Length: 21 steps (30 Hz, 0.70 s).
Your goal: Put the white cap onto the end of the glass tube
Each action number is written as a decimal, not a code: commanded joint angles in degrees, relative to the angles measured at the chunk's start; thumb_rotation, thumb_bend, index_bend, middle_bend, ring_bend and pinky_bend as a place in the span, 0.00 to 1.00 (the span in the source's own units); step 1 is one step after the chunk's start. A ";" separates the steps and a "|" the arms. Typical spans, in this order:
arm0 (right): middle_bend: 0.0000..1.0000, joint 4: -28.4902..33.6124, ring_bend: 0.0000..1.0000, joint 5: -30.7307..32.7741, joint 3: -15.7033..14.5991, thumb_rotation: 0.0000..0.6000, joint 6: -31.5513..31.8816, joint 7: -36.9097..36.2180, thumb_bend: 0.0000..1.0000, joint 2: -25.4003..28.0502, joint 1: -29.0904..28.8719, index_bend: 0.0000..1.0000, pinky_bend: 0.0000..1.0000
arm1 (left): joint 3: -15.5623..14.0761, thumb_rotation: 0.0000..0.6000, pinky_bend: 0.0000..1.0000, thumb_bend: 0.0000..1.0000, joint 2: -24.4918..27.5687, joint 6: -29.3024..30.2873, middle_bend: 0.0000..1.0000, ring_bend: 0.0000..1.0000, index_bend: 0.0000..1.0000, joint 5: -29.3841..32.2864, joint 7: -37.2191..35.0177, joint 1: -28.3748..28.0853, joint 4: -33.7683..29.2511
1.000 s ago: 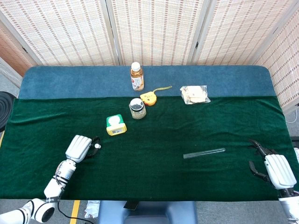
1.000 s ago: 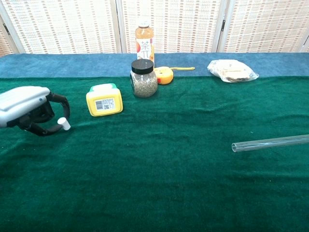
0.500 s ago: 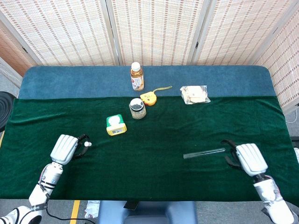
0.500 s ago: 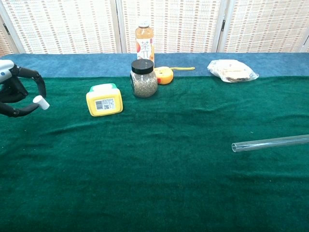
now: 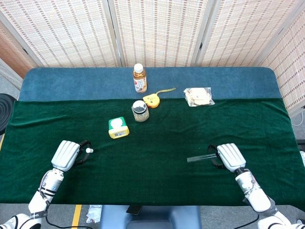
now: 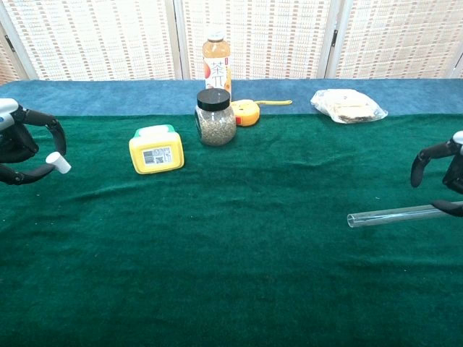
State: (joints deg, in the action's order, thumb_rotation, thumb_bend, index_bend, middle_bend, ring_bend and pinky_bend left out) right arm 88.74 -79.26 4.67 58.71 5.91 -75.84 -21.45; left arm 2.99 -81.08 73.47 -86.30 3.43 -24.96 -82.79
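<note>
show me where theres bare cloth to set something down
Bare: the green cloth between the left hand and the glass tube, below the yellow box. Crowded: the back, around the jar, bottle and bag.

The surface [image 5: 157,143] wears dark green cloth, with blue beyond the jar [image 5: 139,110] (black lid, grey-green fill). Left of the jar sits a yellow box [image 5: 118,128] topped white; behind it, an amber bottle [image 5: 139,78] capped white.
</note>
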 commanded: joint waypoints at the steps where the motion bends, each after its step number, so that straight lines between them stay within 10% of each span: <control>1: 0.96 -1.22 1.00 1.16 0.07 1.00 -1.11 0.81 0.41 -1.26 -0.86 0.43 1.00 | -0.04 1.00 0.84 0.48 -0.12 -0.20 1.00 0.96 0.61 0.00 -0.06 -0.01 0.18; 21: 0.96 -5.47 1.00 4.22 -1.01 1.00 -2.76 6.66 0.41 -4.91 -3.29 0.43 1.00 | -0.28 1.00 0.84 0.48 -1.08 -1.40 1.00 0.96 0.61 0.15 0.00 0.07 1.15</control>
State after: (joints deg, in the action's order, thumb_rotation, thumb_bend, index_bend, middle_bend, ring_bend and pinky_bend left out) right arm 83.36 -75.13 3.70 55.94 12.46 -80.68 -24.70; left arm 2.71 -82.15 72.06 -86.16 3.43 -24.89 -81.64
